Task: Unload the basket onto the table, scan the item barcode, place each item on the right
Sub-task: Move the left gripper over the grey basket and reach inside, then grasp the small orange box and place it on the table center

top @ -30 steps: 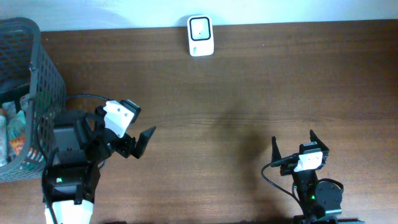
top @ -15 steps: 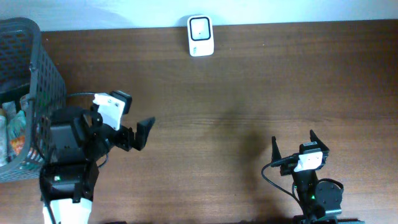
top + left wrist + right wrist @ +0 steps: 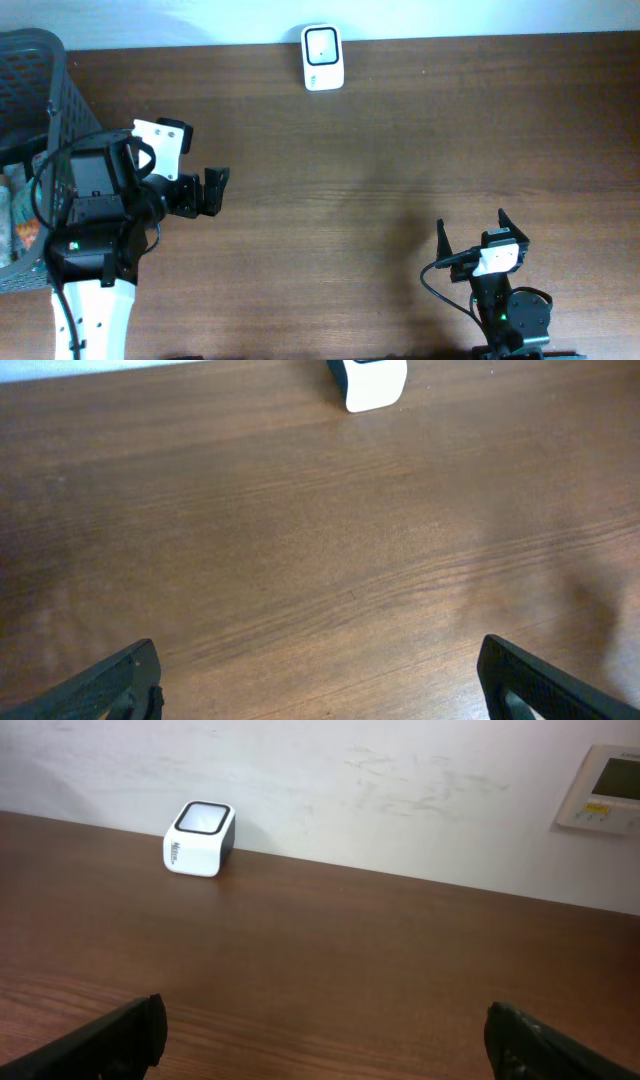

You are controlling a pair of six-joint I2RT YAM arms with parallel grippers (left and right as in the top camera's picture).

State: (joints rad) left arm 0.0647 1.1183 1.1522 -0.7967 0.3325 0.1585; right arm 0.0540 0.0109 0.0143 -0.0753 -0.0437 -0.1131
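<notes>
The items (image 3: 18, 225) lie in the basket (image 3: 75, 110) at far left, so the spread, empty left claw (image 3: 215, 192) should reach in, grip one barcode-outward, then face the scanner (image 3: 322, 58), while the right claw (image 3: 473, 232) rests spread and empty.

Left gripper (image 3: 212, 190): turned toward the robot's right; jaws wide apart, empty
Right gripper (image 3: 471, 230): tucked low, facing forward; jaws wide apart, empty
</notes>
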